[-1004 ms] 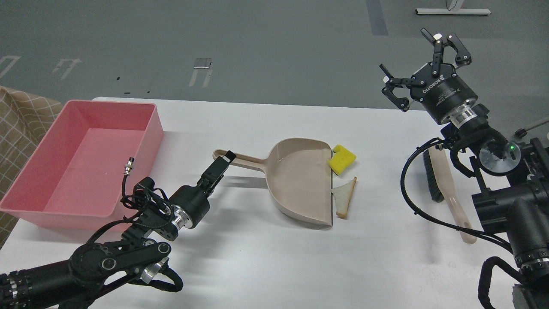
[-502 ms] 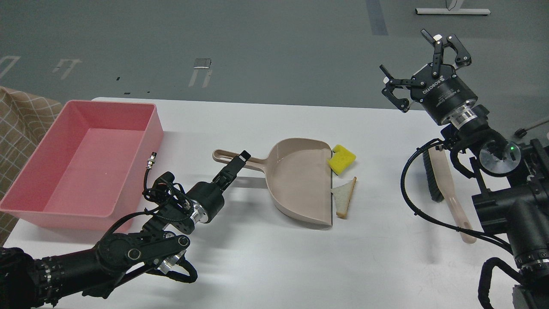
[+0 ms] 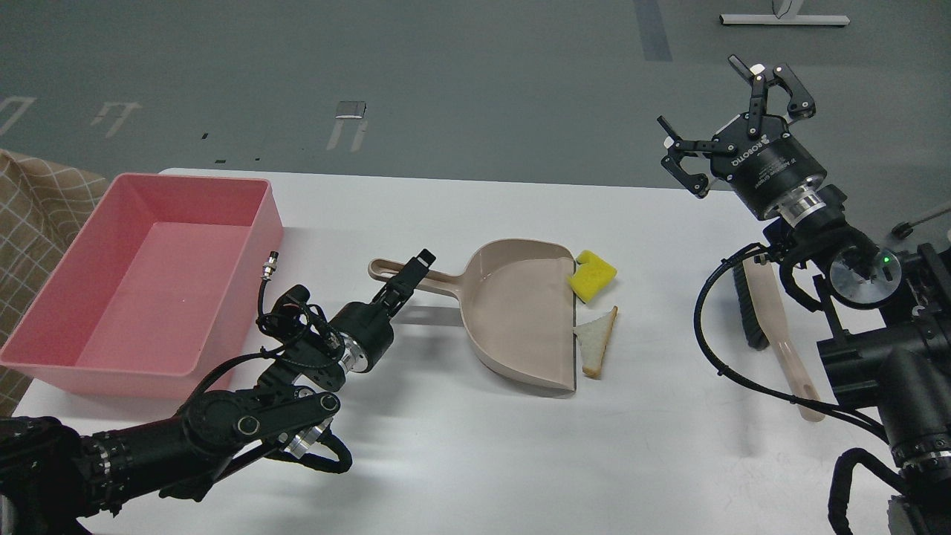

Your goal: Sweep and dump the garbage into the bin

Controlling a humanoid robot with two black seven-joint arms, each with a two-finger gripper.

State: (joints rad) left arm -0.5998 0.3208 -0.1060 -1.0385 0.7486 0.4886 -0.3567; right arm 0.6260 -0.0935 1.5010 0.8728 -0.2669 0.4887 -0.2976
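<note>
Left gripper (image 3: 413, 270) advanced onto dustpan (image 3: 520, 312) handle — right gripper (image 3: 724, 108) reads "ROBOTIQ".

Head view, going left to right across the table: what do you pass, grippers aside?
Pink bin → beige dustpan → yellow sponge chunk and white bread slice, both at the dustpan's open edge → brush.

A single view looks forward and down from the robot's own head, set high and near the front edge of the white rectangular tabletop (image 3: 461, 446). It faces the far edge, with grey floor (image 3: 446, 82) beyond. Both black arms enter from the lower corners. The left and right table edges are partly cut off.
</note>
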